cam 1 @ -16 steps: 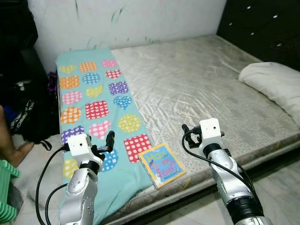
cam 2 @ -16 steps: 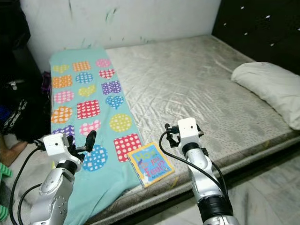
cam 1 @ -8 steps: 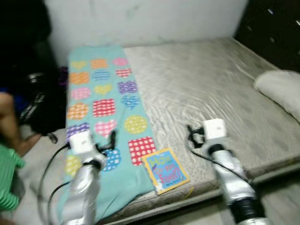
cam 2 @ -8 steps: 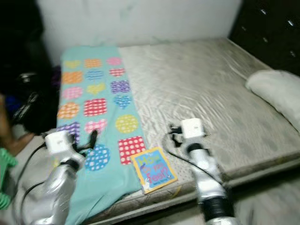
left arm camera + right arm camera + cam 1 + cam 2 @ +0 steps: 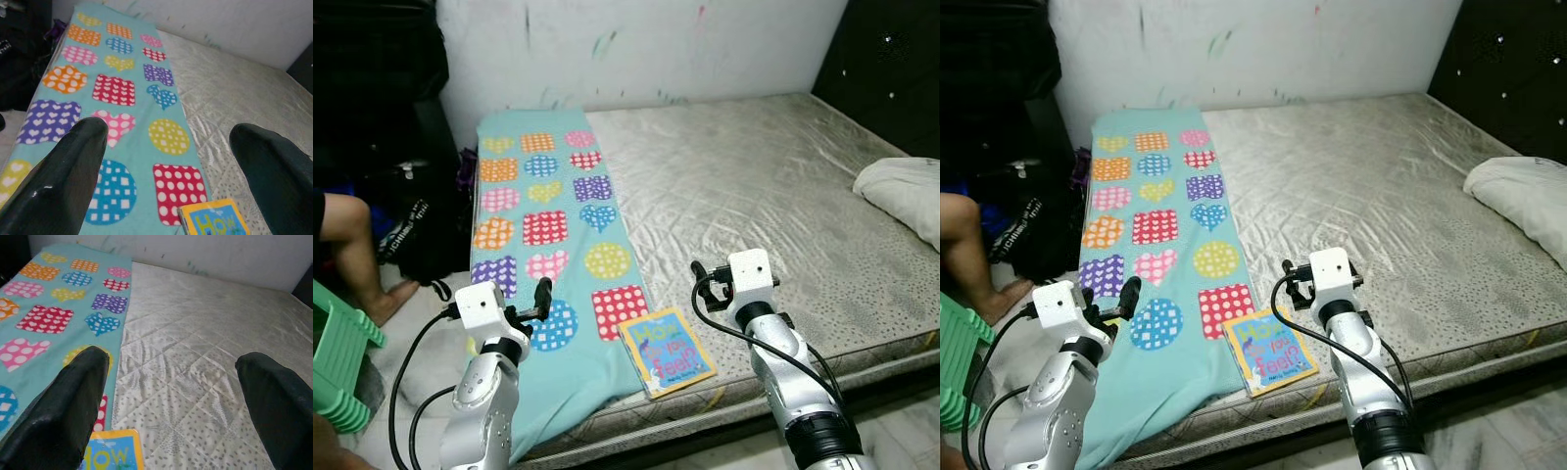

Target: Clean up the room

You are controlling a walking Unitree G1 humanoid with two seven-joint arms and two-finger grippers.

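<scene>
From the head views, a picture book (image 5: 667,352) lay at the bed's (image 5: 783,196) near edge, partly on a teal patterned blanket (image 5: 543,225), between both raised arms. Each wrist view showed its gripper, left (image 5: 166,161) and right (image 5: 168,401), with fingers spread wide and empty. A careless reach could probably nudge the book off the edge or snag the blanket.

This is a bedroom in a home. A bare quilted mattress (image 5: 773,196) lies low against a scuffed white wall (image 5: 636,44), with a white pillow (image 5: 906,191) by a dark tufted headboard (image 5: 891,69). A teal blanket (image 5: 548,245) with dotted hearts and a children's book (image 5: 666,351) lie on the mattress, and dark bags (image 5: 411,215) sit beside it.
</scene>
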